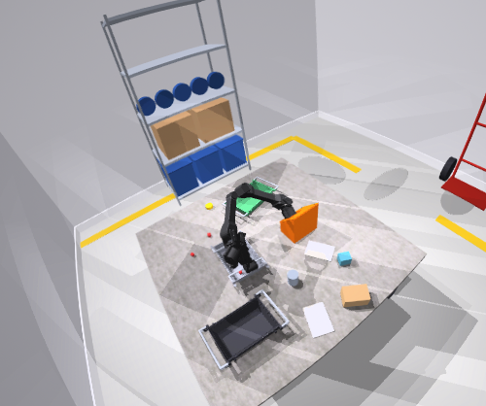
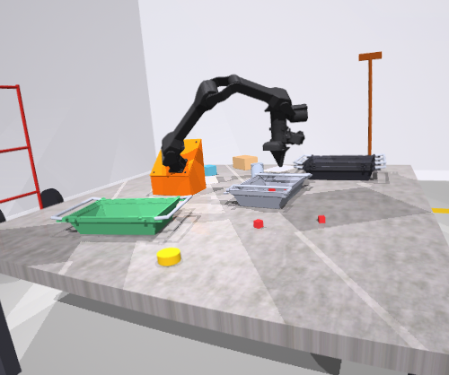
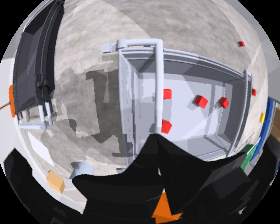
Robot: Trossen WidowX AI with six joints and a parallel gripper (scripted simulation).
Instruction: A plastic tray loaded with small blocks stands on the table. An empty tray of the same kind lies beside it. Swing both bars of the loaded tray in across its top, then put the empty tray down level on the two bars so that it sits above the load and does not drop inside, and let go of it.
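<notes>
The grey tray [image 1: 224,265] [image 2: 258,200] [image 3: 125,100] stands on the table with several small red blocks inside. In the wrist view its one wire bar [image 3: 159,80], at the end toward the black trays, lies in across the top. The position of the bar at its other end is hard to tell. My gripper [image 1: 251,268] [image 2: 281,165] [image 3: 153,137] is shut and empty, pointing down just above the grey tray near the swung-in bar. The empty green tray [image 1: 262,190] [image 2: 118,228] [image 3: 247,156] stands apart on the table, beyond the orange base in the top view.
A stack of black trays [image 2: 338,172] [image 3: 32,75] stands past the grey tray. Two loose red blocks and a yellow disc [image 1: 209,206] [image 2: 169,257] lie on the table. A grey-blue cylinder [image 1: 293,278], a tan box [image 1: 355,295], a cyan block [image 1: 344,258] and white sheets are also there.
</notes>
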